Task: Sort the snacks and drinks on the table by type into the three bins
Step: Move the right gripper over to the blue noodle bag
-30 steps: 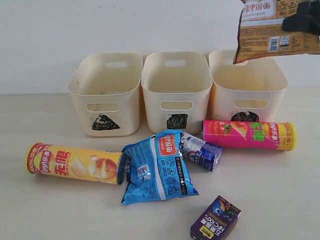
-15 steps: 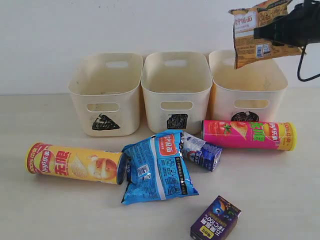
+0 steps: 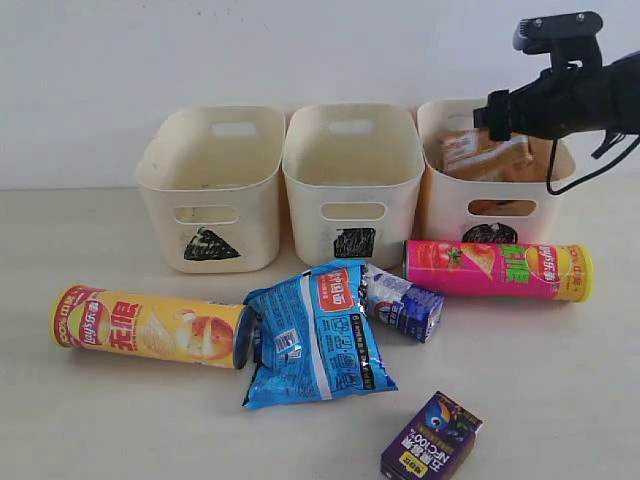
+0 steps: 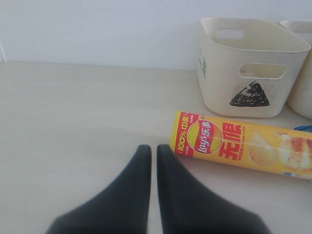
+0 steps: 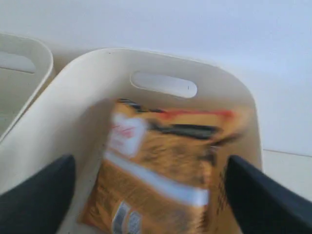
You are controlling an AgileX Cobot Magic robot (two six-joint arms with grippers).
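My right gripper hangs open over the circle-marked bin. The orange-brown noodle packet lies blurred inside that bin, free of both fingers. My left gripper is shut on nothing, held well above the table. On the table lie the blue noodle packet, the white-and-blue carton, the pink-and-green tube and the purple carton. The triangle bin and square bin hold nothing.
The three bins stand side by side against the white wall. The pink-and-green tube lies right in front of the circle bin. A black cable hangs from the right arm beside that bin.
The right gripper came down towards the circle bin and opened. The orange-brown packet left its fingers and dropped into the bin. Everything on the table stayed put.
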